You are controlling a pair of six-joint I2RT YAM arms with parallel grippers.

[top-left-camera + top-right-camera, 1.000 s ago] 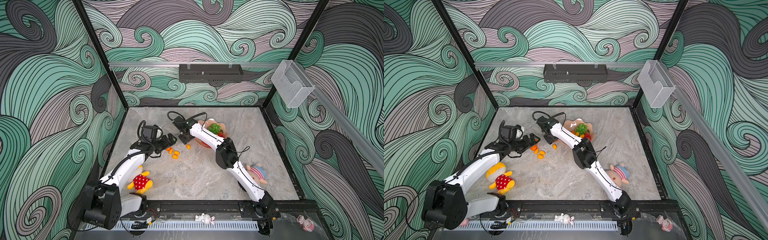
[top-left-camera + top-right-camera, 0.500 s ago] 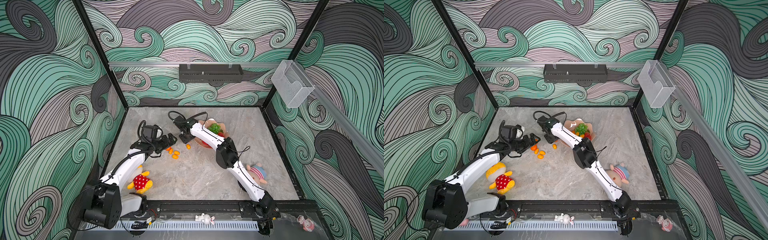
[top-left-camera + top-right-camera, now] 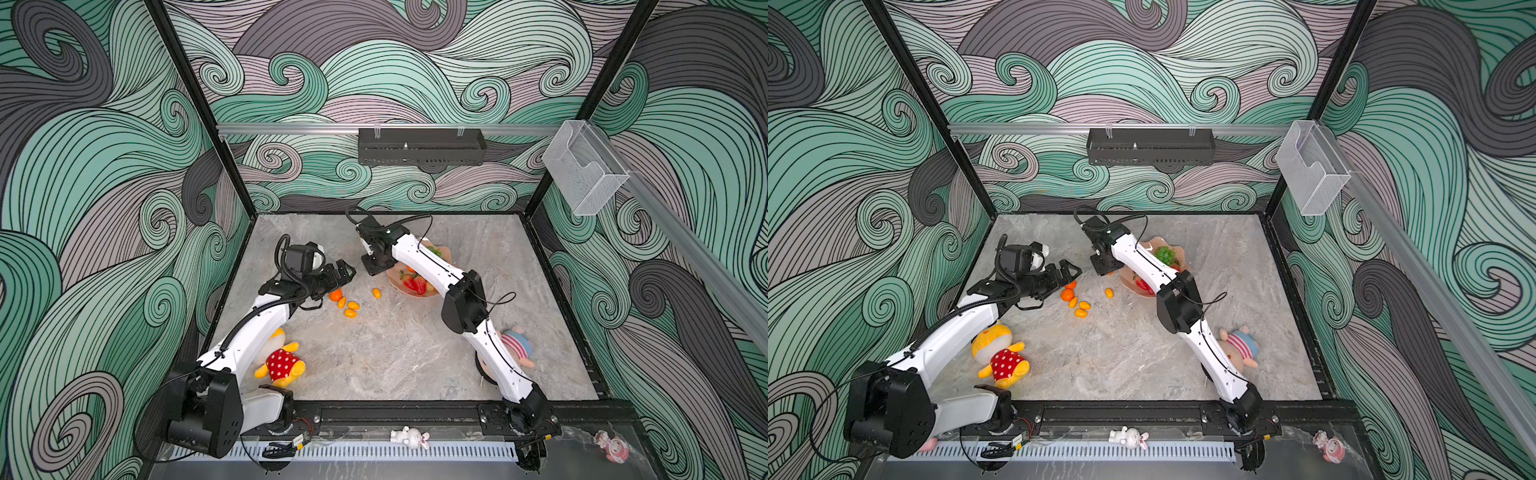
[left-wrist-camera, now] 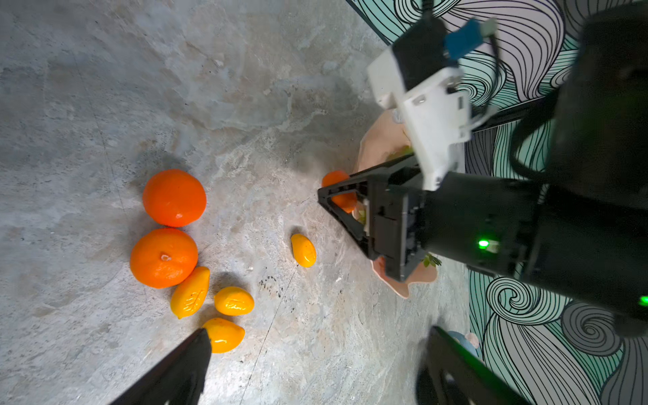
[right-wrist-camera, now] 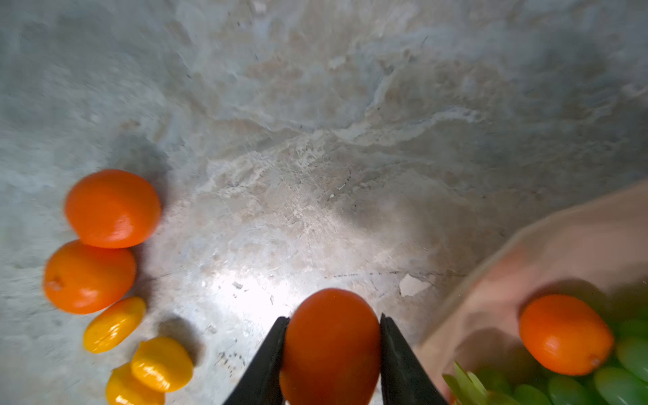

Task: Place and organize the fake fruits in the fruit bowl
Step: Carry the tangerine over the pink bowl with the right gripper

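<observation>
Now my right gripper [image 5: 333,317] pinches a tangerine [image 5: 331,350] between half-closed jaws, seemingly just off the table [image 5: 315,140], beside the fruit bowl [image 5: 568,242]; my left gripper [image 4: 319,331] gapes empty; next it needs lifting over the rim, then releasing.

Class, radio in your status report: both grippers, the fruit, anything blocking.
Left gripper open, empty. Right gripper shut on tangerine beside fruit bowl. Two loose tangerines, four kumquats on table. Nothing between held tangerine and bowl.
</observation>
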